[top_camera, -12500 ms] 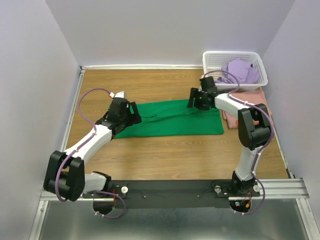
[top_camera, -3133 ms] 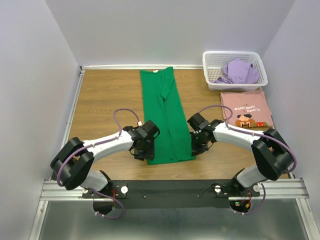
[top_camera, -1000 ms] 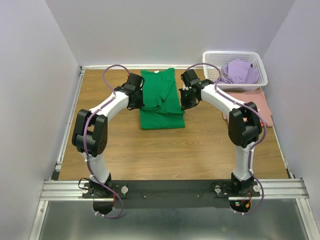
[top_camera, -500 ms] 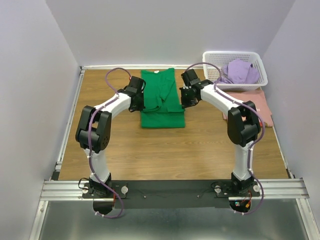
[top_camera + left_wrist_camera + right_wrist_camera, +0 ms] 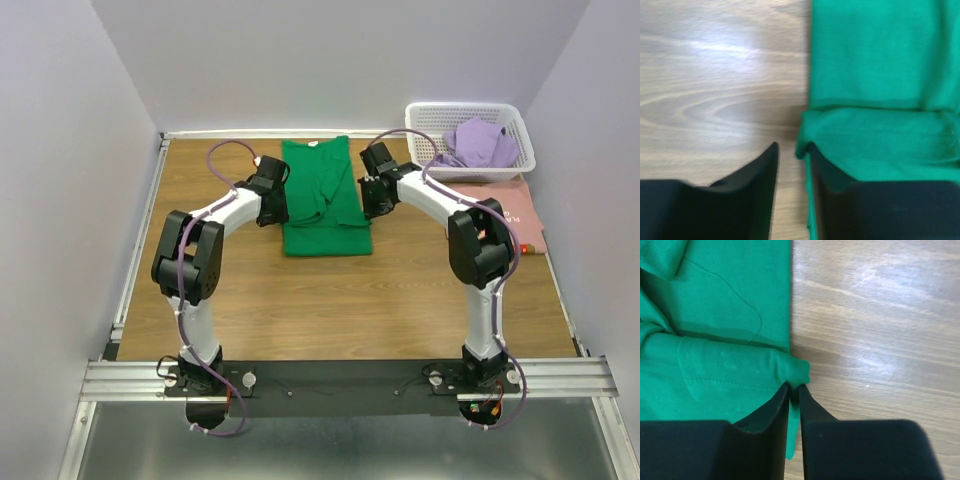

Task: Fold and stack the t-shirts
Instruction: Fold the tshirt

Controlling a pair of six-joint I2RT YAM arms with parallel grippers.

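Both arms stretch forward, wrists turned inward. The folded green t-shirt lies at the tabletop's 12 o'clock. At 9 o'clock of it, the left pincer stands partly open beside its edge. At 3 o'clock, the right pincer pinches a fold.

White lattice basket at far right corner of table (wood-grain top).
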